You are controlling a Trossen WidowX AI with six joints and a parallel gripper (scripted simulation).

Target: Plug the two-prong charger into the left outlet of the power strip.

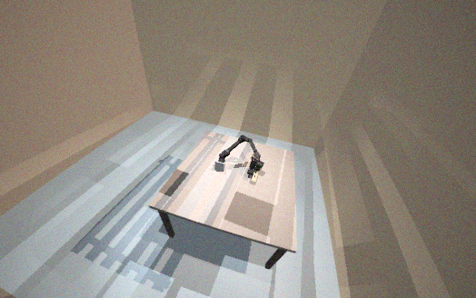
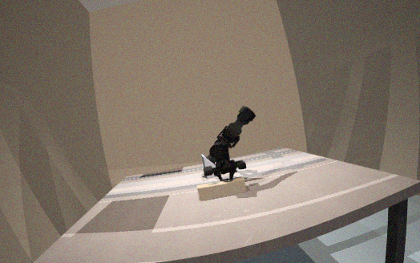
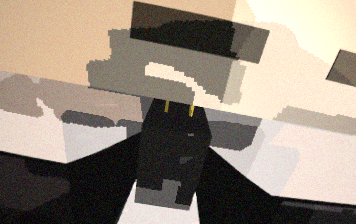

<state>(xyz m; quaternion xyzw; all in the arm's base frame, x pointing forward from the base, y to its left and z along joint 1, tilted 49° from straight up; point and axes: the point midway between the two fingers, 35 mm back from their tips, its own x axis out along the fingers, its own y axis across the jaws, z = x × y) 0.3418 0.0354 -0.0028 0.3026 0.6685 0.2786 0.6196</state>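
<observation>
My gripper [image 3: 171, 142] [image 1: 254, 171] [image 2: 224, 173] is shut on the black two-prong charger [image 3: 172, 142]. In the wrist view its two yellow prongs [image 3: 178, 108] point forward at the cream power strip [image 3: 300, 75] [image 1: 255, 178] [image 2: 221, 188]. A dark outlet recess [image 3: 195, 32] lies straight ahead of the prongs, a short gap away. A second dark recess [image 3: 345, 67] shows at the right edge. In the exterior view the gripper hangs low, just over the strip's top, and the charger is lost against the dark fingers.
The strip lies on a table [image 1: 204, 195] [image 2: 300, 200] crossed by moving light and shadow bands. The arm's base [image 1: 220, 165] stands at the back left of the table. Walls stand well away from the table.
</observation>
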